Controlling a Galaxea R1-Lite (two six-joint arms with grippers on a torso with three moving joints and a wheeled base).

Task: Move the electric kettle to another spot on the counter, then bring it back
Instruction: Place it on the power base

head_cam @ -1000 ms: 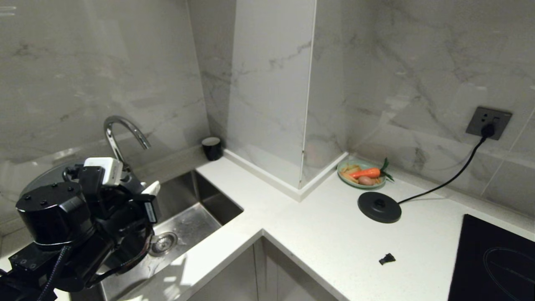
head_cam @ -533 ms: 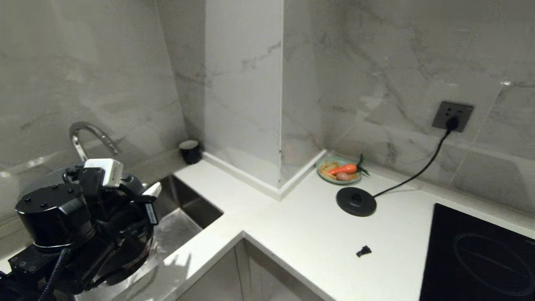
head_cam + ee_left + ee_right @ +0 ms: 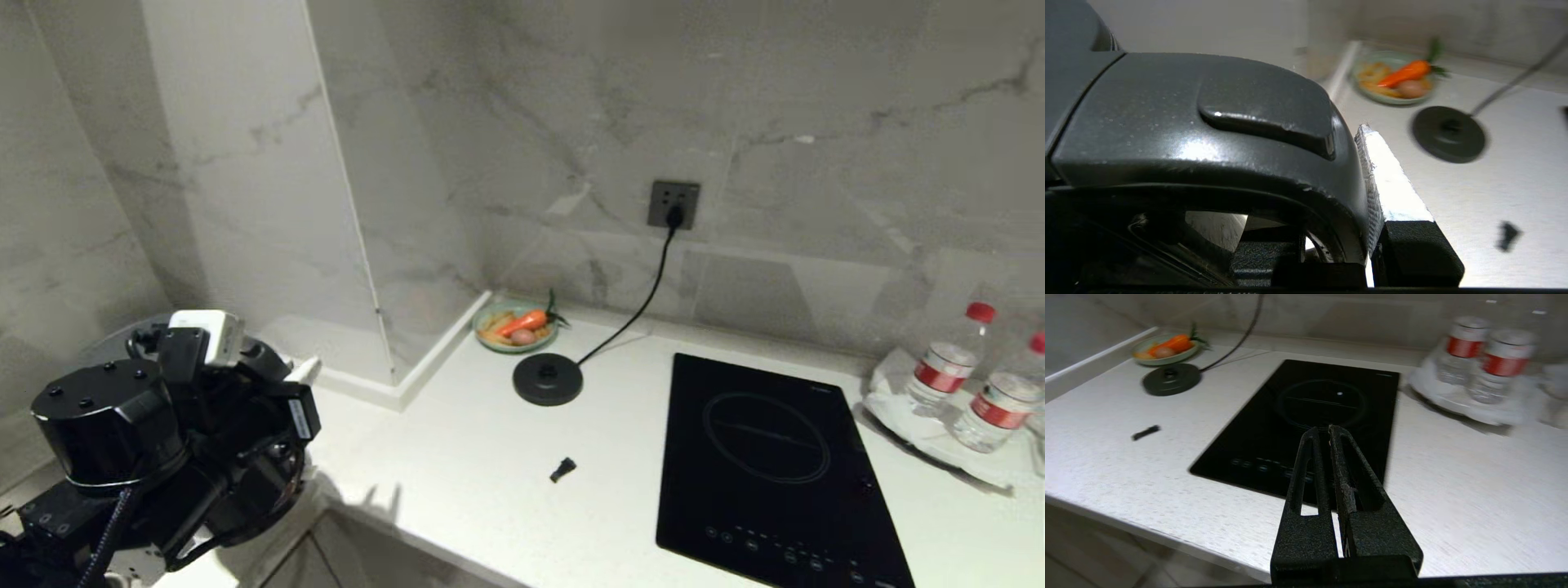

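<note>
One white pad of the left claw (image 3: 1372, 212) presses the electric kettle (image 3: 1208, 134) handle.

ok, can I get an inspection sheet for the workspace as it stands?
Surface: white counter, hob set in at right.
Job's things: kettle off its base, handle in left tool.
Clutter: veg dish; small black piece; bottles on tray.
Tools: left tool shut on kettle, at counter's left end; right tool shut, empty, over hob's near edge.
Cables: cord from base to socket, plugged in.
Surroundings: marble-look wall; nothing seen otherwise.
</note>
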